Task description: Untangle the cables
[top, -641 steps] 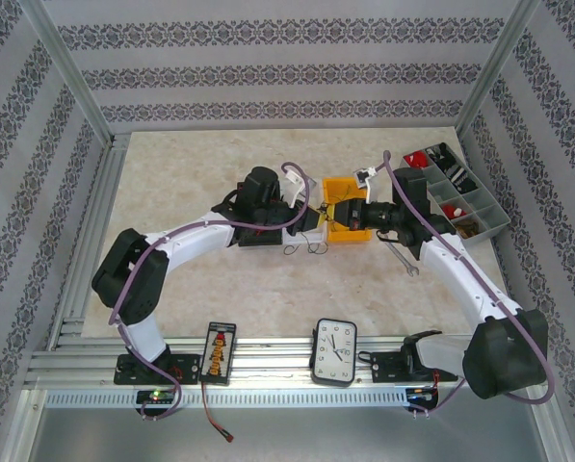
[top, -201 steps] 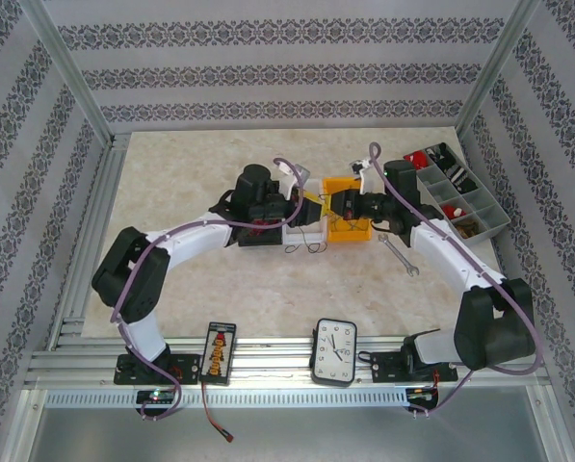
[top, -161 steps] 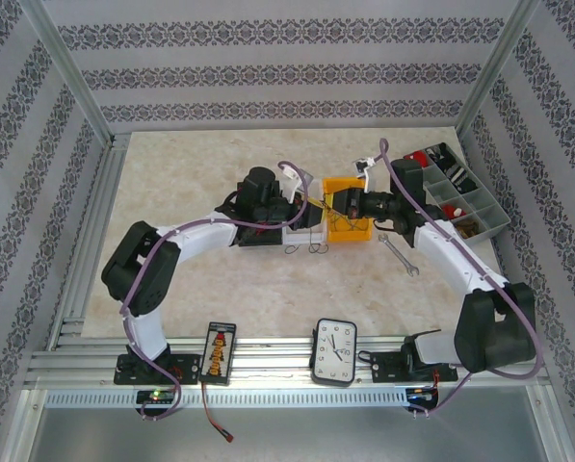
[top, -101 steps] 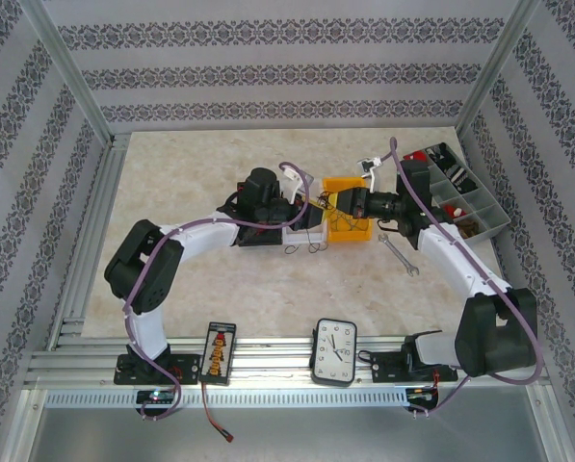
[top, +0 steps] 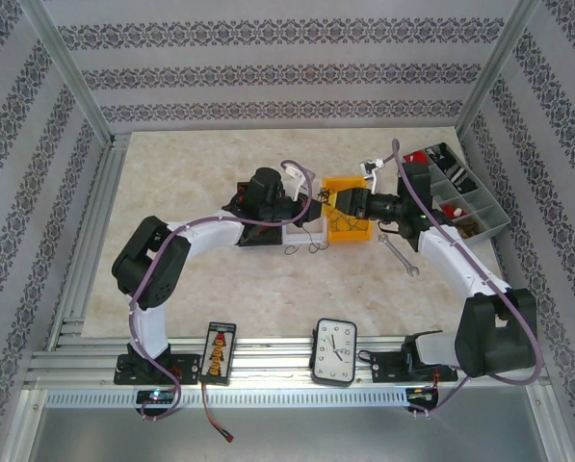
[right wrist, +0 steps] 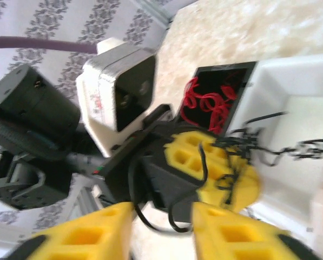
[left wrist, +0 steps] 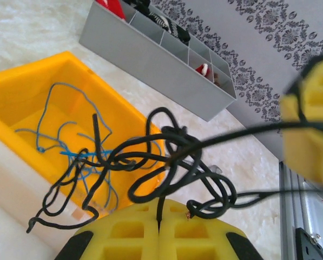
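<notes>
The left pincer (left wrist: 159,216) clenched on the cables (left wrist: 175,154), tangle just beyond its tips; right pincer (right wrist: 162,219) released, jaws apart

The top camera looks down from 6 o'clock. Wrist cameras face 3 and 9 o'clock, close up, sharing the cables (left wrist: 175,142).
</notes>
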Controlling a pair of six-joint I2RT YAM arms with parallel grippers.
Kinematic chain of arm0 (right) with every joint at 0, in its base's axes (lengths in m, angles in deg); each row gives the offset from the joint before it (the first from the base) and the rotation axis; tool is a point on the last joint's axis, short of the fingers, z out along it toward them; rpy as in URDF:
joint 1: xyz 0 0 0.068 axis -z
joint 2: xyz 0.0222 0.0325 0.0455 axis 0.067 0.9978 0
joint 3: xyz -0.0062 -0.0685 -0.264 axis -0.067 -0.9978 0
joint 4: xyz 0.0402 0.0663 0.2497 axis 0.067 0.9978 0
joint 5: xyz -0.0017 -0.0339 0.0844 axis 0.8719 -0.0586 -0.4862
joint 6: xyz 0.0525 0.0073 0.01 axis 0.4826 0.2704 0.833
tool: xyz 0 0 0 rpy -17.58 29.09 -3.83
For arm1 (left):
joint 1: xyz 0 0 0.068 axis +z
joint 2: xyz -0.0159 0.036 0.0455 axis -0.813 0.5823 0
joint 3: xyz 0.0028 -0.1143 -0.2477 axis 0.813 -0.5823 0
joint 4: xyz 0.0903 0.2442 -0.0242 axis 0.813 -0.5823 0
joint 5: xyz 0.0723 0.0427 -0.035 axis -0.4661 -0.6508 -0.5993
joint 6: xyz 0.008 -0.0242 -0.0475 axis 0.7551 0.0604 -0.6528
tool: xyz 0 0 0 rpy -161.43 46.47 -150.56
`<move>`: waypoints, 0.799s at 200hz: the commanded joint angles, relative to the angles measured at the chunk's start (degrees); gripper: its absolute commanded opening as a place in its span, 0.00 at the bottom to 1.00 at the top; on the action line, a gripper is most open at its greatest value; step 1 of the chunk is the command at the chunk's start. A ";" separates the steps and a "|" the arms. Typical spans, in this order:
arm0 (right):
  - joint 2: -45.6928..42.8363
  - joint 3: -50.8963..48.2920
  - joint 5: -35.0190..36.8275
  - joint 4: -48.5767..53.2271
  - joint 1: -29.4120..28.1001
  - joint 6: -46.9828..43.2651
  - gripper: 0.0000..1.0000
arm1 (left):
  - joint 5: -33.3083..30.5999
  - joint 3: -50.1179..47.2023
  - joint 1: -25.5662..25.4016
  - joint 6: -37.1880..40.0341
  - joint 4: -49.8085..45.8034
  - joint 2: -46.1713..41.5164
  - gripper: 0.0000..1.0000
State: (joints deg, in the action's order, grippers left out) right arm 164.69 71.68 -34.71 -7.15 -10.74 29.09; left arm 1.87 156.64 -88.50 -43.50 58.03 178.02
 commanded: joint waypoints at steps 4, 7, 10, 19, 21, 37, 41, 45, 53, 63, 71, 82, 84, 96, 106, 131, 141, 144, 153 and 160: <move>-2.86 -2.29 7.38 1.00 2.17 0.73 0.49 | -0.29 -3.43 0.59 -5.44 5.79 -3.92 0.00; -2.99 -2.71 8.14 1.11 2.42 0.97 0.50 | -0.24 -3.88 0.62 -6.10 6.42 -4.25 0.00; -3.12 -3.02 8.84 1.08 2.53 1.17 0.51 | -0.21 -4.36 0.74 -6.94 7.15 -4.47 0.00; -3.24 -3.94 10.51 0.88 3.08 1.71 0.53 | 0.41 -5.81 1.01 -9.24 9.84 -5.12 0.00; -3.17 -4.10 10.93 0.90 3.11 1.91 0.53 | 0.52 -6.14 1.09 -9.79 10.50 -5.25 0.00; -2.57 -5.43 15.20 1.50 3.20 3.28 0.54 | 0.72 -8.20 1.40 -13.19 14.42 -6.34 0.00; -2.38 -5.70 16.41 1.69 3.20 3.65 0.55 | 0.67 -8.55 1.41 -13.70 15.06 -6.60 0.00; -2.28 -6.14 17.63 1.53 3.22 4.14 0.55 | 0.53 -9.01 1.49 -14.10 15.61 -6.92 0.00; -2.20 -7.48 19.40 0.15 3.21 5.44 0.56 | 0.07 -9.64 1.59 -14.68 16.13 -7.62 0.00; -1.75 -8.54 20.68 -0.82 3.13 6.55 0.58 | -0.22 -10.07 1.66 -14.96 15.55 -8.58 0.00; -0.81 -8.27 20.61 -0.40 2.59 6.23 0.59 | -0.23 -10.10 1.59 -15.07 14.63 -9.28 0.00; 0.20 -7.22 21.16 0.89 1.01 4.41 0.60 | -0.32 -10.31 1.66 -15.24 13.55 -10.24 0.00; 0.30 -7.01 21.42 1.17 0.66 3.97 0.60 | -0.30 -10.34 1.65 -15.36 13.40 -10.42 0.00; 0.75 -5.53 23.53 3.55 -2.13 0.41 0.61 | -0.50 -10.74 1.67 -15.51 12.86 -11.24 0.00; 1.14 -4.01 25.93 5.87 -4.53 -2.67 0.62 | -0.76 -11.03 1.64 -15.34 12.51 -11.88 0.00; 4.08 0.32 31.55 11.33 -8.88 -8.62 0.63 | -0.68 -11.01 1.68 -15.07 11.30 -12.62 0.00; 5.34 1.59 34.27 12.42 -10.19 -10.23 0.63 | -0.33 -10.92 1.65 -15.23 11.15 -12.62 0.00; 5.78 1.95 35.23 12.57 -10.50 -10.67 0.63 | -0.32 -10.90 1.66 -15.25 11.02 -12.69 0.00; 6.87 2.95 37.67 12.87 -11.30 -11.77 0.63 | -0.32 -10.85 1.64 -15.12 10.72 -12.79 0.00; 7.66 3.78 39.19 12.94 -11.70 -12.66 0.63 | -0.39 -10.82 1.61 -14.95 10.48 -12.96 0.00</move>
State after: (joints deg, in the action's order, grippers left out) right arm 169.59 71.94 -4.65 2.05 -20.81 23.10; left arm 1.46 146.21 -87.27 -57.84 67.83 166.57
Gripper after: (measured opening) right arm 0.628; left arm 0.056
